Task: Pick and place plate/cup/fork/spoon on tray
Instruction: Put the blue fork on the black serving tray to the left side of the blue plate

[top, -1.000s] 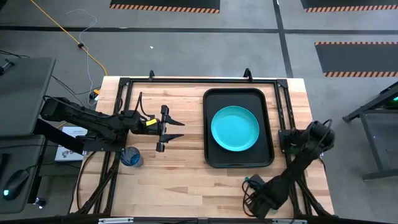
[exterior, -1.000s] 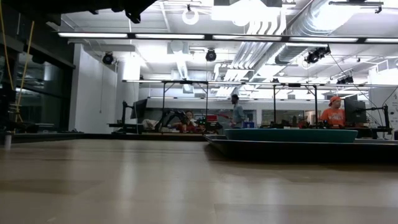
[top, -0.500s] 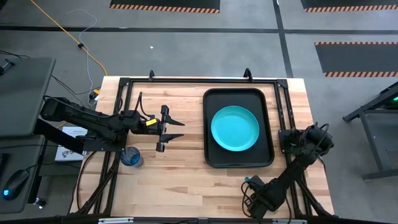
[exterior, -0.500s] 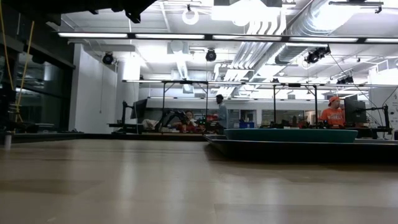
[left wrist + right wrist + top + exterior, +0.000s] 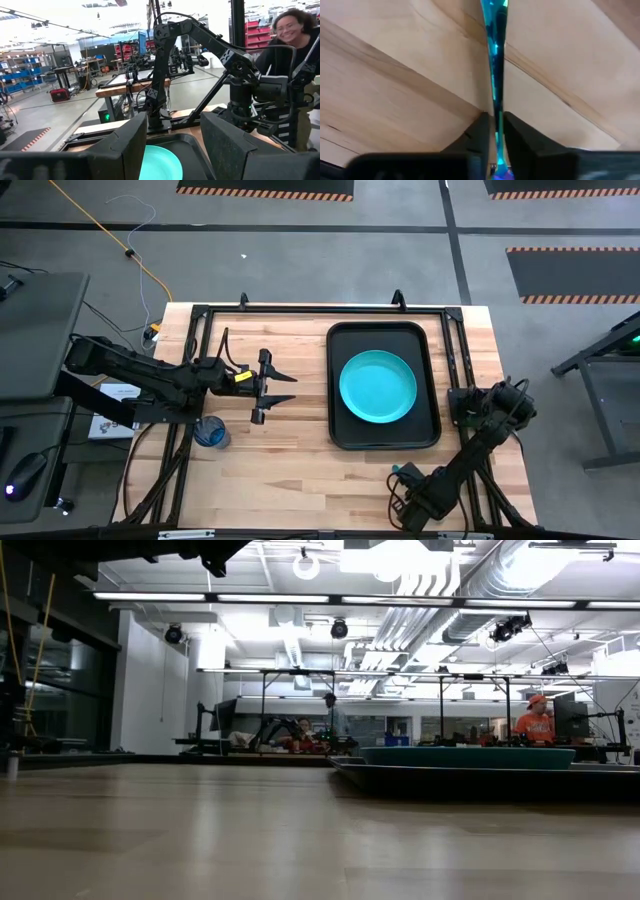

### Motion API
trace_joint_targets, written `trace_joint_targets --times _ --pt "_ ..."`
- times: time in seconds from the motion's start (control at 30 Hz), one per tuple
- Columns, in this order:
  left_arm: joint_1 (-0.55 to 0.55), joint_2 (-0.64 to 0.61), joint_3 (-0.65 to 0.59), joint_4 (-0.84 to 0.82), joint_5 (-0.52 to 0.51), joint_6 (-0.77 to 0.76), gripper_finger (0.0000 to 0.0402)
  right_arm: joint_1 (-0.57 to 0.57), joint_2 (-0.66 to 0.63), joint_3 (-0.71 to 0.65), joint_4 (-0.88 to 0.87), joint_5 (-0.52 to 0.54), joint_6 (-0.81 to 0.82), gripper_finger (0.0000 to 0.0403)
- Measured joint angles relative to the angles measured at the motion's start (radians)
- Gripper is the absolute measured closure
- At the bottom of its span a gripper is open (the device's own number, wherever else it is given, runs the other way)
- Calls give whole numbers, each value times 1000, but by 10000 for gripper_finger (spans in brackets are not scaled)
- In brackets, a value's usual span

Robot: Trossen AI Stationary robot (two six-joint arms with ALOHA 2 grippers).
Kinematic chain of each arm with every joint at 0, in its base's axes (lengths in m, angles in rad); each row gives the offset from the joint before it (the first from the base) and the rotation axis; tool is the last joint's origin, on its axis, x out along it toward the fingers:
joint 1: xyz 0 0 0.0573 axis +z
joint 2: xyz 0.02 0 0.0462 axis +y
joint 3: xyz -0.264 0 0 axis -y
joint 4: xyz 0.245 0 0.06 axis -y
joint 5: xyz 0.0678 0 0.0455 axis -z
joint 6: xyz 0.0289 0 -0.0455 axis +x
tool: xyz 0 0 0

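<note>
Utensil (image 5: 495, 60): thin translucent turquoise handle, fork or spoon, can't tell which because the head isn't in frame. It's pinched in the right gripper (image 5: 495, 122), fingers (image 5: 480, 130) clenched partway along it with bare wood behind it.

In the overhead view the right gripper (image 5: 420, 491) sits at right of centre, just below the tray's (image 5: 336, 380) bottom rim and over bare wood. Only a small turquoise tip of the utensil can be made out from up there.

Step in hand, as I read it: secure the grip, then lift.
- The grip is partway along a long thin part, so expect it to swing or pivot. Lift slowly and straight up.
- I can't tell if it's clear of the wood yet. Confirm that before moving it sideways.
- Carry it over the tray rim and set it down on bare tray beside the plate (image 5: 378, 387), not on it.

Orientation: the long axis runs through between the fingers, across the gripper's forward direction, and it's seen edge-on. An end sticks out on each side of the fingers.

The plate is already centred on the tray. The cup (image 5: 210, 432) is at lower left, at the table's left edge, not placed. The left gripper (image 5: 290, 388) is parked left of centre with fingers spread and nothing in them.
</note>
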State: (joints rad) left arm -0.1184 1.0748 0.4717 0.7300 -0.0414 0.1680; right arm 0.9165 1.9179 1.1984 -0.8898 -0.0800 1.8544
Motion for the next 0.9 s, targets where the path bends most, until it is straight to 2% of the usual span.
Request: trace_joint_targets --times 0.07,0.17,0.4,0.47,0.63,0.83,0.9 --pt "0 0 0 0 0 0 225 0 -3 0 -6 0 -22 393" --pt "0 0 0 0 0 0 225 -3 -21 -7 -33 9 -42 389" --pt "0 0 0 0 0 1 225 -7 -123 -6 -105 123 -74 398" --pt "0 0 0 0 0 2 225 -7 -157 -6 -108 184 -100 400" --pt "0 0 0 0 0 26 225 -16 -258 -3 -53 530 -273 401" --pt "0 0 0 0 0 40 225 -116 -375 -3 -55 953 -547 402" --pt "0 0 0 0 0 52 225 -154 -402 -3 -46 1064 -651 402"
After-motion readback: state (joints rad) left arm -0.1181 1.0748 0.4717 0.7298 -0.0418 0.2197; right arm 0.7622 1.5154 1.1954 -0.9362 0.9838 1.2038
